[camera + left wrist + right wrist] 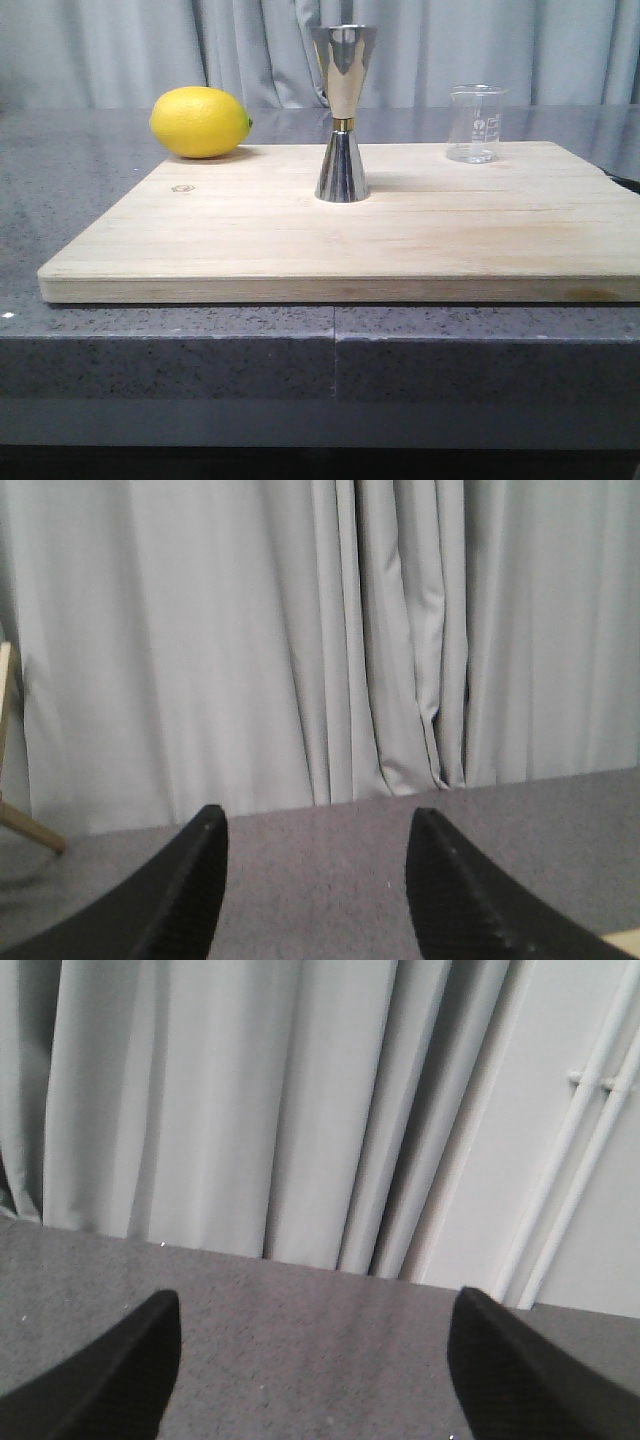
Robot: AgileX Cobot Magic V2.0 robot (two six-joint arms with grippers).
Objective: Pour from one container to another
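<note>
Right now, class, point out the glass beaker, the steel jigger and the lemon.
glass beaker (474,124), front view, middle of its clear wall.
steel jigger (342,165), front view, lower cone below the gold band.
lemon (198,121), front view, middle of its yellow rind.

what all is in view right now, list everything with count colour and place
beaker: 1, clear glass with white marks, far right of the board
jigger: 1, shiny steel with a gold waist band, upright mid-board
lemon: 1, yellow, on the counter at the board's far left corner
cutting board: 1, pale wood, on the counter
counter: 1, grey speckled
curtain: grey, behind
left gripper: 1, black, open, holding nothing
right gripper: 1, black, open, holding nothing
</note>
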